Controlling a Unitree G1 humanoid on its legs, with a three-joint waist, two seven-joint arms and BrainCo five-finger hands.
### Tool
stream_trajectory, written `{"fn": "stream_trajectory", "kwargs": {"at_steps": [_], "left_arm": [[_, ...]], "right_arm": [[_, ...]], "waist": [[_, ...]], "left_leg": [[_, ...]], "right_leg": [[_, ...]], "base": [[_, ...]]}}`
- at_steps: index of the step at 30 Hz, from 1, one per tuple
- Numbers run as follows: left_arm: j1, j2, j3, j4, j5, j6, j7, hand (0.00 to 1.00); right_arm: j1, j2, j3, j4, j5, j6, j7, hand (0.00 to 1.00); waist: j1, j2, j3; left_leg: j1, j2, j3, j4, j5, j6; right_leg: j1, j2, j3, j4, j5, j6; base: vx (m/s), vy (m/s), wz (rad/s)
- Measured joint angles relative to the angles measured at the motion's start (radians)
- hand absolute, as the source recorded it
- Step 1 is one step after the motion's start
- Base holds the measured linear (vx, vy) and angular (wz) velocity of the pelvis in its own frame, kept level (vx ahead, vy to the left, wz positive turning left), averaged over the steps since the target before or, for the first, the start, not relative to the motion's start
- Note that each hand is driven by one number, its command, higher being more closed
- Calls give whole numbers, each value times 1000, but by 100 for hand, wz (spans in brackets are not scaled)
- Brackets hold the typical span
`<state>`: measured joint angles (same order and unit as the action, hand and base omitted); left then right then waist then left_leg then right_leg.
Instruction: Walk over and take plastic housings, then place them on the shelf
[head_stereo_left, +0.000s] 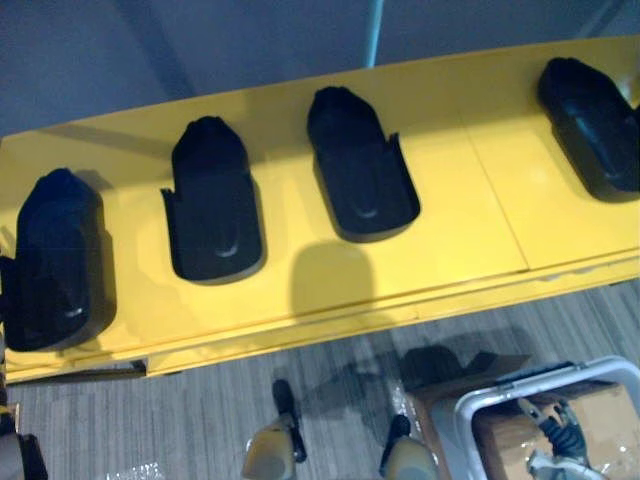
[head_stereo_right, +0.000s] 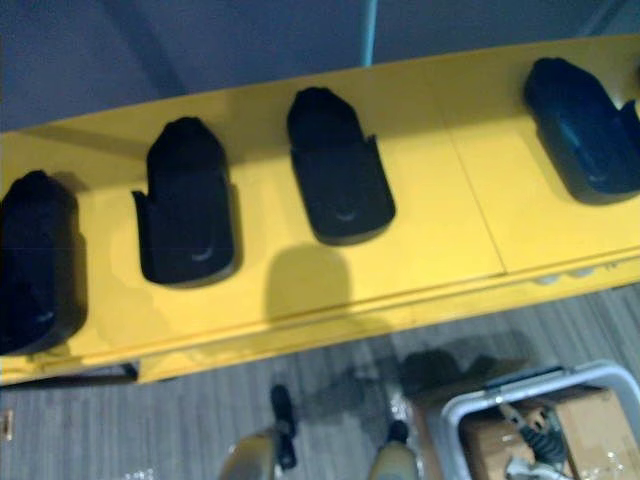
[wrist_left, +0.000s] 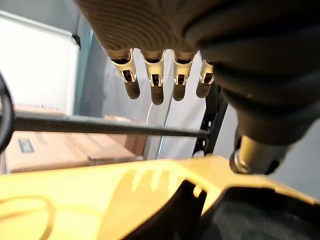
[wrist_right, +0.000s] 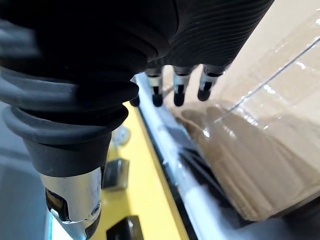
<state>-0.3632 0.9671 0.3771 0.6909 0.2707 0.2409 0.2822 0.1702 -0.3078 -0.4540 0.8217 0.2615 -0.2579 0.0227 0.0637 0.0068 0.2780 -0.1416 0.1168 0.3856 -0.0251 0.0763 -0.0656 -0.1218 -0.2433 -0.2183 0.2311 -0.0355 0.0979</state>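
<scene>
Several black plastic housings lie in a row on a yellow shelf (head_stereo_left: 460, 200): one at the far left (head_stereo_left: 55, 260), two in the middle (head_stereo_left: 215, 205) (head_stereo_left: 360, 170) and one at the far right (head_stereo_left: 590, 125). My left hand (wrist_left: 157, 85) hangs over the shelf's yellow surface with its fingers straight and nothing in it; a black housing (wrist_left: 260, 215) lies just below it. My right hand (wrist_right: 177, 90) is also open and empty, its fingers hanging over a white cart rail (wrist_right: 185, 175) beside the shelf edge (wrist_right: 145, 170).
A white-framed cart (head_stereo_left: 480, 405) with a film-wrapped cardboard box (wrist_right: 260, 150) stands on the grey carpet at the lower right, close to the shelf front. Cardboard boxes (wrist_left: 60, 147) and a black bar (wrist_left: 100, 125) lie beyond the shelf.
</scene>
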Motion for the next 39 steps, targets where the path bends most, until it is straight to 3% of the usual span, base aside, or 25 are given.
{"fn": "stream_trajectory", "kwargs": {"at_steps": [3, 4, 7, 10, 13, 15, 19, 22, 26, 29, 30, 34, 37, 39], "left_arm": [[-9, 0, 34, -36, -57, -4, 149, 0], [-12, 0, 43, -45, -70, -8, 170, 0], [-36, 0, 56, -97, -120, -70, 263, 0], [-32, 0, 54, -173, -163, -142, 306, 0], [22, -34, 54, -345, -178, -197, 365, 0], [76, -95, 55, -429, -178, -217, 375, 0], [291, -350, 92, -650, -194, -264, 379, 0], [413, -499, 89, -756, -227, -302, 355, 0], [499, -600, 79, -820, -234, -349, 311, 0], [560, -649, 80, -849, -263, -378, 275, 0], [573, -679, 80, -851, -278, -395, 256, 100], [600, -719, 83, -838, -316, -457, 239, 100], [602, -724, 84, -841, -352, -518, 220, 100], [614, -732, 88, -841, -352, -531, 196, 100]], "right_arm": [[0, 10, -11, 0, 0, -14, -3, 0], [1, 16, -15, 0, -1, -20, -4, 0], [5, 59, -16, 1, -1, -45, -29, 0], [6, 99, -12, 1, -2, -52, -49, 0], [12, 136, 8, -1, -3, -55, -72, 0], [27, 148, 8, -5, -3, -58, -86, 0], [79, 178, 27, -21, -52, -58, -100, 0], [90, 207, 60, -21, -85, -47, -116, 0], [80, 222, 102, -18, -90, -38, -136, 0], [56, 227, 113, -6, -90, -24, -149, 0], [50, 226, 114, 9, -89, -14, -158, 0], [52, 233, 114, 30, -90, 22, -178, 0], [44, 234, 114, 84, -90, 44, -179, 0], [39, 238, 113, 97, -90, 49, -181, 0]], "waist": [[0, 0, 0], [0, 0, 0], [1, 0, 0], [2, 0, -1], [4, -1, -13], [2, 3, -44], [5, 19, -119], [12, 15, -158], [37, 5, -187], [39, 3, -199], [40, 8, -204], [56, 9, -209], [63, -2, -223], [69, -14, -218]], "left_leg": [[1, 0, -1, 0, 0, 0], [2, 0, -2, 0, 1, 0], [14, -2, -13, 0, 1, 0], [36, -4, -18, -3, 1, 0], [55, -8, -23, -3, 1, 0], [56, -13, -31, -5, 1, 0], [110, -14, -59, -42, 12, -15], [126, -16, -96, -55, 23, -21], [127, -24, -130, -61, 37, -28], [125, -31, -164, -63, 57, -30], [123, -28, -182, -64, 66, -31], [124, -24, -217, -64, 78, -31], [106, -27, -243, -64, 92, -30], [106, -28, -244, -64, 92, -30]], "right_leg": [[2, 0, 0, 0, 0, 0], [3, 0, -1, 0, 0, 0], [22, 0, -3, -1, 0, 0], [52, 0, -7, -9, 0, 0], [97, -1, -31, -48, 0, 0], [116, 0, -34, -73, 0, 0], [201, 12, -88, -123, -2, 2], [247, 17, -137, -137, -17, 15], [271, 16, -144, -140, -58, 7], [300, 17, -176, -146, -99, 20], [308, 22, -192, -147, -104, 25], [334, 33, -228, -155, -114, 24], [335, 38, -252, -153, -117, 28], [336, 37, -252, -154, -117, 29]], "base": [[0, 0, 0], [1, 3, 4], [8, 4, 8], [7, 3, 7], [-7, -5, 6], [24, -20, 14], [35, -42, 17], [2, -55, 32], [-72, -51, 27], [-102, -75, 33], [-98, -64, 36], [-69, -38, 27], [-38, -6, 25], [-6, 4, 6]]}}
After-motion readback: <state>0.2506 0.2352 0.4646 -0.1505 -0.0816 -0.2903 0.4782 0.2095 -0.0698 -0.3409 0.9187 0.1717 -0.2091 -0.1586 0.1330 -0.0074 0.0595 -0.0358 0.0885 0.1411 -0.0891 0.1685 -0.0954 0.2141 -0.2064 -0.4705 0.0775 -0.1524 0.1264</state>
